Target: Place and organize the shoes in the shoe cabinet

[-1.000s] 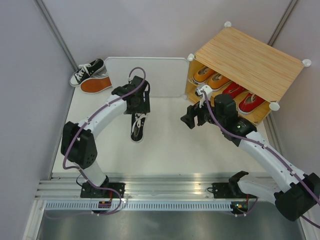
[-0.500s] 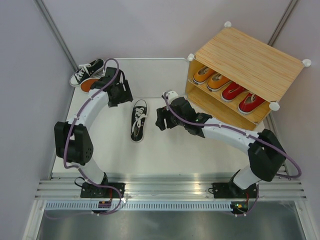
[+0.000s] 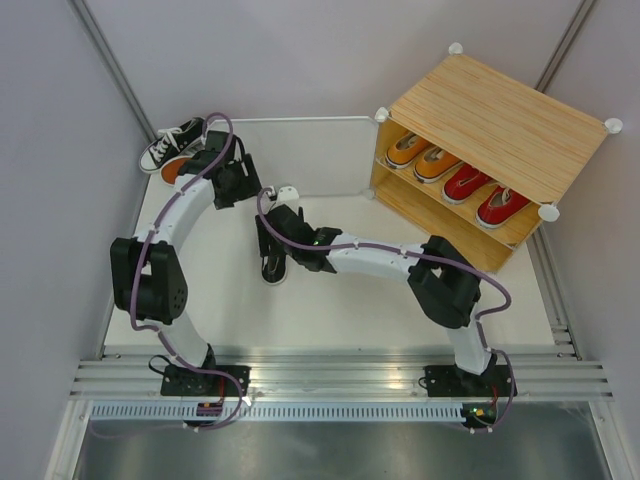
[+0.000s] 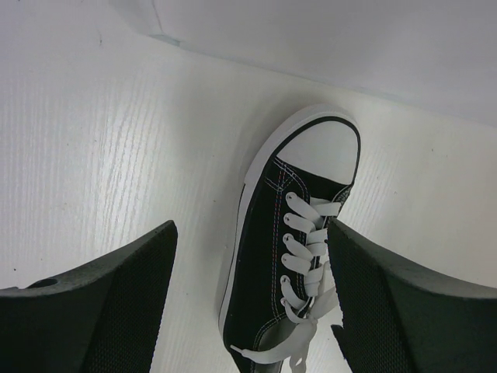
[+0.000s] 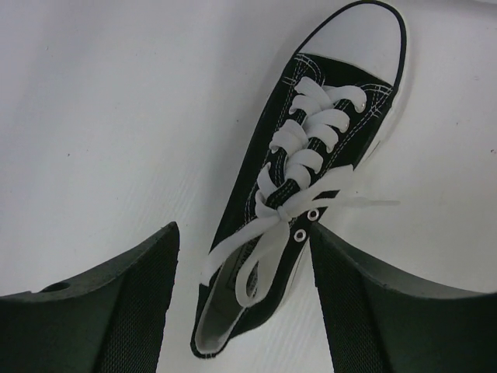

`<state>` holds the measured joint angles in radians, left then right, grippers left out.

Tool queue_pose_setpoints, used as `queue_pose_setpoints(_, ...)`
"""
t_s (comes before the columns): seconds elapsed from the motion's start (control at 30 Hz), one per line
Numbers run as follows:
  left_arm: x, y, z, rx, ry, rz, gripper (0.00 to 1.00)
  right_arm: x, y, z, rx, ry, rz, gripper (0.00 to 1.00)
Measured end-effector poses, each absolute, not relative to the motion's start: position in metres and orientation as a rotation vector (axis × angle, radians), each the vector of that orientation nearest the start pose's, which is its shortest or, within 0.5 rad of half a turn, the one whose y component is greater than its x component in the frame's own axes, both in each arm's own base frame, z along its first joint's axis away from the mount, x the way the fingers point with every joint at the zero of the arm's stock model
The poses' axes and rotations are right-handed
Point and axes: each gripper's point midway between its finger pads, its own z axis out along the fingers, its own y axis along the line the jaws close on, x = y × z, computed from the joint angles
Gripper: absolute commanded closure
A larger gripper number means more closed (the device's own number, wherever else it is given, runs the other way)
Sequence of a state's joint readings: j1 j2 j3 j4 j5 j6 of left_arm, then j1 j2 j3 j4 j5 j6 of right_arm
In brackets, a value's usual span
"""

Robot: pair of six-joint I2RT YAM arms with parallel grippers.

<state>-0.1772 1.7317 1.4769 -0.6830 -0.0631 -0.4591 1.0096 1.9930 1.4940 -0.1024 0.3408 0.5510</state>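
Note:
A black sneaker (image 3: 272,266) lies on the white table in the middle. My right gripper (image 3: 272,238) hangs over it, open and empty; in the right wrist view (image 5: 242,233) the shoe (image 5: 326,101) lies between and beyond the spread fingers. A second black sneaker (image 3: 176,141) stands at the back left beside a shoe lying on its side, orange sole (image 3: 174,170) showing. My left gripper (image 3: 203,160) is open and empty to the right of them; the left wrist view (image 4: 250,233) shows a black sneaker (image 4: 268,264) between the fingers. The shoe cabinet (image 3: 500,110) holds two orange (image 3: 415,150) and two red shoes (image 3: 485,195).
A white panel (image 3: 320,150) stands upright at the back of the table between the cabinet and the back-left shoes. Grey walls close in the left, the back and the right. The cabinet's lower shelf (image 3: 440,215) shows bare wood. A metal rail (image 3: 330,365) runs along the near edge.
My right arm swung left from the cabinet front across the table to above the middle black sneaker. My left gripper left that sneaker and moved toward the back-left shoes.

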Motion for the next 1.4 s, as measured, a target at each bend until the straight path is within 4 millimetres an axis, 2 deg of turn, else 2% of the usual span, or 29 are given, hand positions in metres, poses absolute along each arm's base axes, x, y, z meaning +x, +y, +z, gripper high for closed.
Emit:
queue_pose_setpoints(0.17,0.428,-0.077,0.148,-0.402,2.475,-0.203,0.19,0.343,0.464,0.1,-0.228,2.178,0.467,0.3)
queue_pose_setpoints(0.23,0.428,-0.078,0.148,-0.399,2.477,-0.223,0.19,0.349,0.465,0.088,-0.204,2.189,0.421,0.32)
queue_pose_setpoints(0.33,0.429,-0.081,0.149,-0.394,2.476,-0.242,0.19,0.355,0.458,0.068,-0.188,2.211,0.335,0.4)
queue_pose_setpoints(0.37,0.429,-0.082,0.149,-0.391,2.477,-0.253,0.19,0.356,0.456,0.063,-0.183,2.217,0.311,0.51)
queue_pose_setpoints(0.4,0.429,-0.083,0.15,-0.389,2.476,-0.256,0.19,0.357,0.453,0.058,-0.183,2.222,0.288,0.58)
queue_pose_setpoints(0.43,0.43,-0.083,0.15,-0.389,2.474,-0.259,0.19,0.357,0.452,0.057,-0.176,2.224,0.278,0.72)
queue_pose_setpoints(0.5,0.43,-0.083,0.149,-0.388,2.471,-0.261,0.19,0.359,0.45,0.057,-0.161,2.22,0.265,0.85)
queue_pose_setpoints(0.53,0.43,-0.083,0.149,-0.388,2.47,-0.261,0.19,0.36,0.449,0.059,-0.153,2.215,0.261,0.96)
queue_pose_setpoints(0.57,0.43,-0.083,0.148,-0.388,2.47,-0.261,0.19,0.36,0.448,0.059,-0.152,2.214,0.256,0.99)
queue_pose_setpoints(0.67,0.429,-0.083,0.147,-0.389,2.475,-0.262,0.19,0.358,0.441,0.058,-0.129,2.207,0.249,0.99)
queue_pose_setpoints(0.83,0.428,-0.084,0.144,-0.388,2.481,-0.266,0.19,0.341,0.393,0.059,-0.111,2.239,0.18,0.99)
queue_pose_setpoints(1.0,0.427,-0.084,0.143,-0.389,2.485,-0.268,0.18,0.324,0.326,0.07,-0.027,2.257,0.104,0.99)
queue_pose_setpoints(1.1,0.428,-0.084,0.143,-0.388,2.482,-0.269,0.18,0.318,0.283,0.079,0.102,2.229,0.07,0.99)
queue_pose_setpoints(1.23,0.428,-0.085,0.143,-0.387,2.483,-0.276,0.18,0.317,0.232,0.086,0.324,2.171,0.039,0.98)
queue_pose_setpoints(1.3,0.427,-0.087,0.143,-0.384,2.485,-0.285,0.18,0.323,0.209,0.088,0.44,2.131,0.005,0.97)
queue_pose_setpoints(1.4,0.427,-0.087,0.143,-0.383,2.486,-0.288,0.18,0.333,0.189,0.085,0.574,2.087,-0.034,0.86)
